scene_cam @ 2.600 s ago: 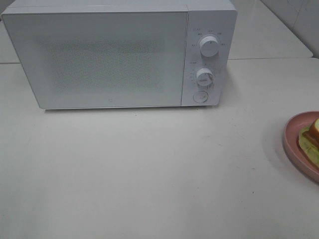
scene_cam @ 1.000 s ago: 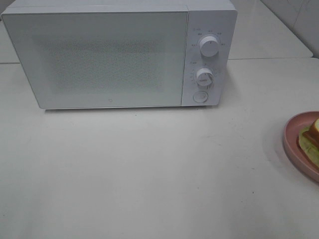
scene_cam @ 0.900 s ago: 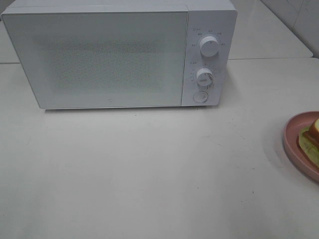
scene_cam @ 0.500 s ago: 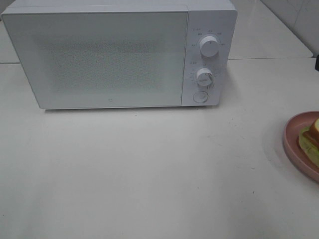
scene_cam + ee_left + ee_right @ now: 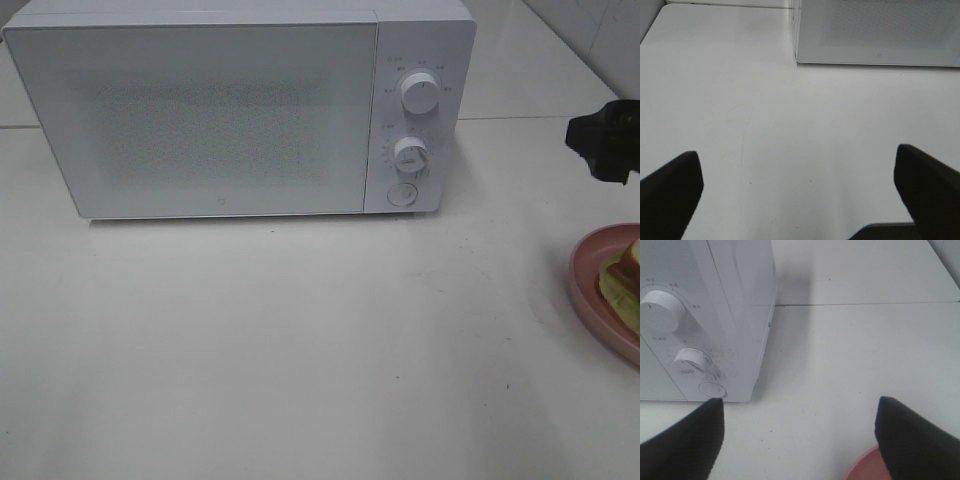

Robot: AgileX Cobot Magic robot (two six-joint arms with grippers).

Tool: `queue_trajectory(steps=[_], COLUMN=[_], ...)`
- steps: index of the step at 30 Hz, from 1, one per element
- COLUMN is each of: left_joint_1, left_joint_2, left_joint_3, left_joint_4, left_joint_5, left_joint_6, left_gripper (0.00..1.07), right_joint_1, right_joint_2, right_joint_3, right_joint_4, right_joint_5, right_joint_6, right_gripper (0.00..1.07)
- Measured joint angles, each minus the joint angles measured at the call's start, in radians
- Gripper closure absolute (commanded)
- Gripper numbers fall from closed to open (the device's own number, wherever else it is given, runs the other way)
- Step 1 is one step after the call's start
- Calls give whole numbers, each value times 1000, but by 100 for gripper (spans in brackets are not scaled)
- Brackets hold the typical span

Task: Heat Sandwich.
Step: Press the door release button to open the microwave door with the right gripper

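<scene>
The sandwich [image 5: 624,277] lies on a round pink plate [image 5: 586,272] at the table's right edge, partly cut off by the picture. The white microwave [image 5: 220,110] stands at the back with its door shut. My right gripper [image 5: 604,146] shows as a dark shape at the right edge, beyond the plate and to the right of the microwave. In its wrist view the right gripper [image 5: 800,407] is open and empty, facing the microwave's control panel [image 5: 685,340]. The left gripper [image 5: 797,160] is open over bare table, out of the high view.
The control panel carries two round knobs [image 5: 420,92] [image 5: 410,153] and a round button [image 5: 401,194] below them. A sliver of the pink plate [image 5: 865,467] shows in the right wrist view. The white table [image 5: 300,350] stretches in front of the microwave.
My right gripper has come into the high view from the right edge, beyond the plate. The microwave, plate and sandwich have not moved.
</scene>
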Motion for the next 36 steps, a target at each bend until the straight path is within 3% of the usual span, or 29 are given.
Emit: queue_trajectory(steps=[5, 10, 17, 24, 28, 36], left_joint_1=[0, 0, 0, 0, 0, 0], left_joint_2=[0, 0, 0, 0, 0, 0], left_joint_3=[0, 0, 0, 0, 0, 0], left_joint_4=[0, 0, 0, 0, 0, 0], left_joint_5=[0, -1, -1, -1, -1, -1], left_joint_6=[0, 0, 0, 0, 0, 0], left_gripper=[10, 10, 10, 10, 10, 10], right_joint_1=[0, 57, 262, 400, 541, 667], right_joint_2=[72, 151, 305, 398, 481, 551], right_joint_3=[71, 124, 136, 136, 134, 134], right_joint_4=[84, 223, 465, 596, 728, 850], right_joint_5=[-197, -429, -715, -812, -888, -907], right_joint_6=[-55, -210, -349, -359, -365, -366], right_gripper=[33, 33, 33, 33, 33, 33])
